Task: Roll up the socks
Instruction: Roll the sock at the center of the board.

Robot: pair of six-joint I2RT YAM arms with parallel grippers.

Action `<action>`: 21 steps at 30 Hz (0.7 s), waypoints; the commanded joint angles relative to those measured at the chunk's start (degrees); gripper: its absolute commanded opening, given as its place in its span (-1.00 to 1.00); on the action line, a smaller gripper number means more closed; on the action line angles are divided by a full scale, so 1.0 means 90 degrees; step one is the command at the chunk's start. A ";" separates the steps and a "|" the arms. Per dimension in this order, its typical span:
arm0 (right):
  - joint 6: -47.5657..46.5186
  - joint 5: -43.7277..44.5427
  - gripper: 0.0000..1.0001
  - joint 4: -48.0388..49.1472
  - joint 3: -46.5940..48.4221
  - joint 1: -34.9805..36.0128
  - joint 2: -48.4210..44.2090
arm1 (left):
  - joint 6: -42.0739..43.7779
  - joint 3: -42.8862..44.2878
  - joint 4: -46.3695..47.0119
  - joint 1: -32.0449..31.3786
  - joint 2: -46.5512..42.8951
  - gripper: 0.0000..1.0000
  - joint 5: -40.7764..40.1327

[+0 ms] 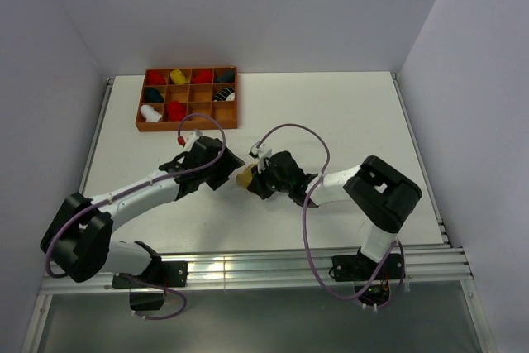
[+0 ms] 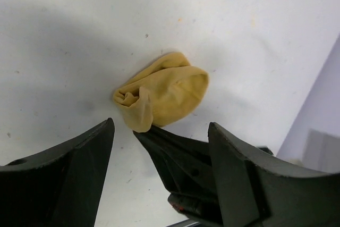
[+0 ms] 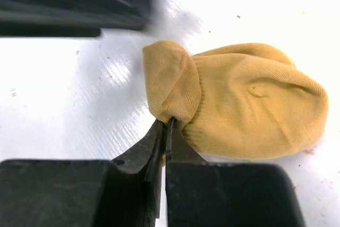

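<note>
So the tan sock (image 3: 249,99) was lying bunched up on the table (image 2: 64,35), right at the tips of the right fingers (image 3: 141,155). Those were clamped tight on a folded-over flap at its near edge. The left fingers (image 2: 79,163) were spread wide, not touching it. The sock sat just past their tips, roughly centred between them, with the right fingers poking into that same gap.

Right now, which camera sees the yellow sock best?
The right wrist view. The yellow sock fills it, showing its folded end pinched in the shut right claw. The left wrist view shows it smaller, lying beyond the open left claw. The top view shows only a tan speck between both arms.
</note>
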 commanded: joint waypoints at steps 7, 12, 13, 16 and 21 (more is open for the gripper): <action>0.0810 -0.2866 -1.00 0.0139 0.0155 -0.1302 0.0809 | -0.0091 -0.0722 0.1039 0.0028 -0.0422 0.53 0.0086; 0.1570 -0.4026 -1.00 0.0391 0.0438 -0.1791 0.1367 | -0.0072 -0.0821 0.1479 -0.0108 -0.0051 0.49 0.0224; 0.1784 -0.4165 -1.00 0.0431 0.0526 -0.1966 0.1571 | -0.0072 -0.0792 0.1509 -0.0128 0.0008 0.48 0.0234; 0.1923 -0.4411 -1.00 0.0315 0.0730 -0.2084 0.1855 | -0.0043 -0.0723 0.1597 -0.0187 0.0232 0.46 0.0224; 0.2021 -0.4518 -1.00 0.0041 0.0936 -0.2114 0.2041 | -0.0042 -0.0635 0.1606 -0.0197 0.0584 0.39 0.0107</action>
